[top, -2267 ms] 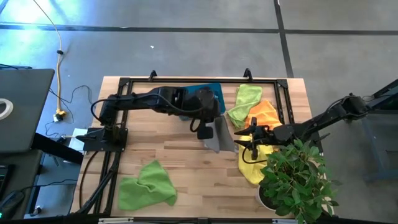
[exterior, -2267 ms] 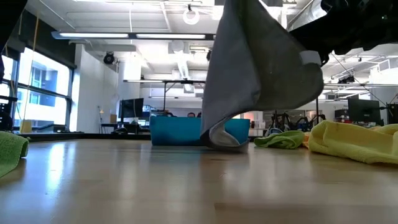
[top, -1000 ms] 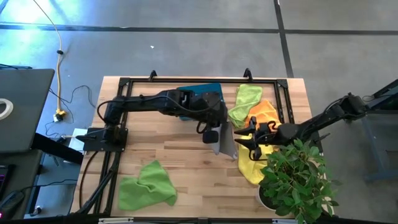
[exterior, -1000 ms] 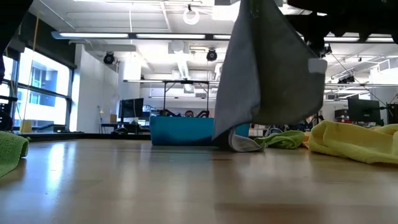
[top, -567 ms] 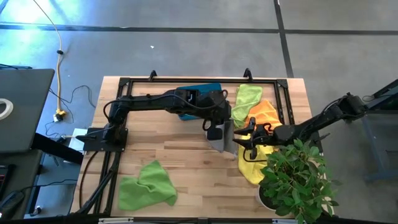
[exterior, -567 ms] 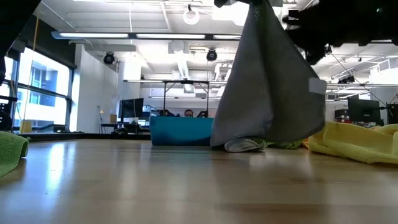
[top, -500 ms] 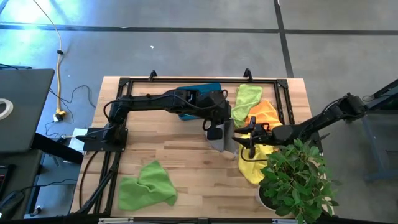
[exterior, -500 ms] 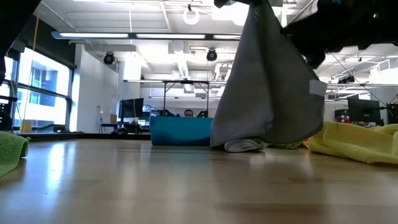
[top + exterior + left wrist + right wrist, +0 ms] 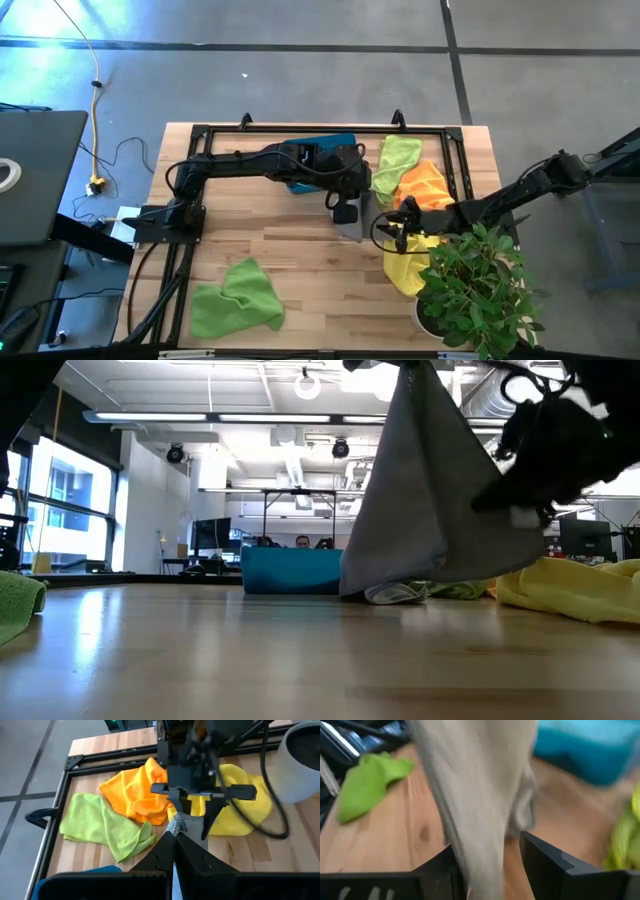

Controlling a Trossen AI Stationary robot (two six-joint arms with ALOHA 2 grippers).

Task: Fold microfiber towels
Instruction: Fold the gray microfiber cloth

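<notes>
A grey microfiber towel (image 9: pixel 420 510) hangs from my left gripper (image 9: pixel 172 847), which is shut on its top corner above the table's middle (image 9: pixel 345 205). The towel's lower end (image 9: pixel 395 593) rests crumpled on the table. My right gripper (image 9: pixel 490 860) is open. Its two fingers stand on either side of the towel's hanging right-hand edge (image 9: pixel 515 515), which shows blurred between them in the right wrist view. My left gripper pinches the grey towel's top corner (image 9: pixel 176 826) between its two fingertips, which slant down toward the table's right side. The towel hangs below the fingers in a spread sheet, its lower end on the table. My right gripper has the towel's edge (image 9: pixel 480 820) between its open fingers; whether they touch it I cannot tell.
A teal bin (image 9: pixel 322 150) stands at the far middle. Lime green (image 9: pixel 397 160), orange (image 9: pixel 428 183) and yellow (image 9: pixel 405 268) towels lie heaped at the right. Another lime green towel (image 9: pixel 235 297) lies near left. A potted plant (image 9: pixel 470 290) stands at the near right corner.
My left gripper has carried the towel a little toward the table's right edge; its lower end has dragged along and settled on the wood. My right gripper has come down to the towel's hanging right edge.
</notes>
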